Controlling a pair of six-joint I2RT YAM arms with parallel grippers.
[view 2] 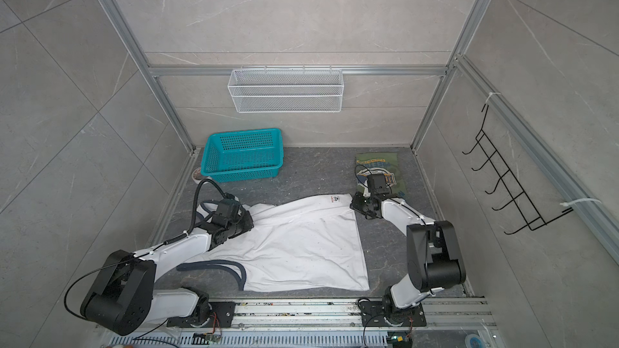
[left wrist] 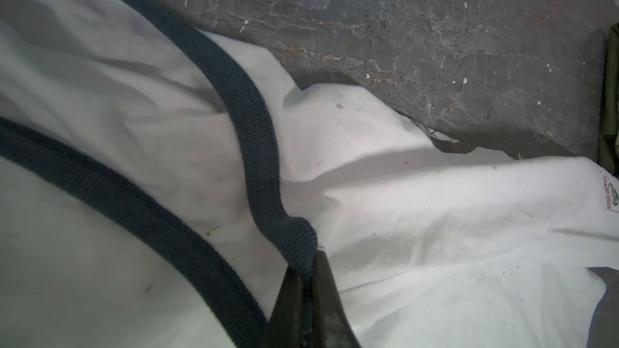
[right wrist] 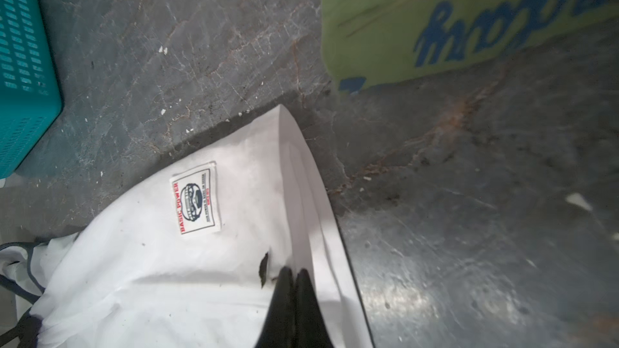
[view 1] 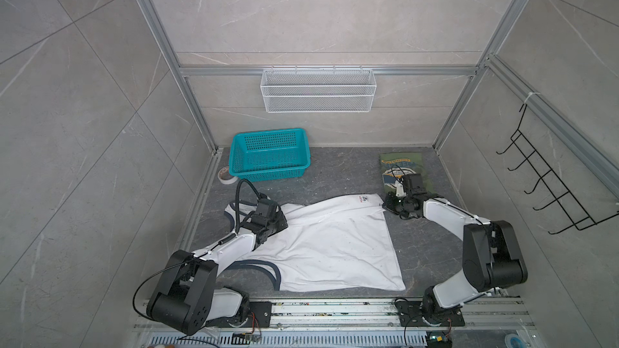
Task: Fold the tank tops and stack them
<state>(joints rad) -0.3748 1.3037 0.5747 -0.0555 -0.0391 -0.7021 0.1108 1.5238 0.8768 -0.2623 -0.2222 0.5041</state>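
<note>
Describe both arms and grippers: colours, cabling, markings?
White link shells and black joint housings on left arm and right arm. A black corrugated hose loops at the left wrist; thin black cables run along both. Left gripper and right gripper have black tapered fingers. No markings visible.

Bare tabletop [view 1: 345, 175] lies open between the teal basket [view 1: 271, 173] (back left) and the olive tank top [view 1: 400, 158], seemingly clear.

Near end of olive tank top [view 1: 400, 158] hidden under right arm [view 1: 442, 215]; strap area of white tank top [view 1: 335, 245] under left arm [view 1: 234, 245].
</note>
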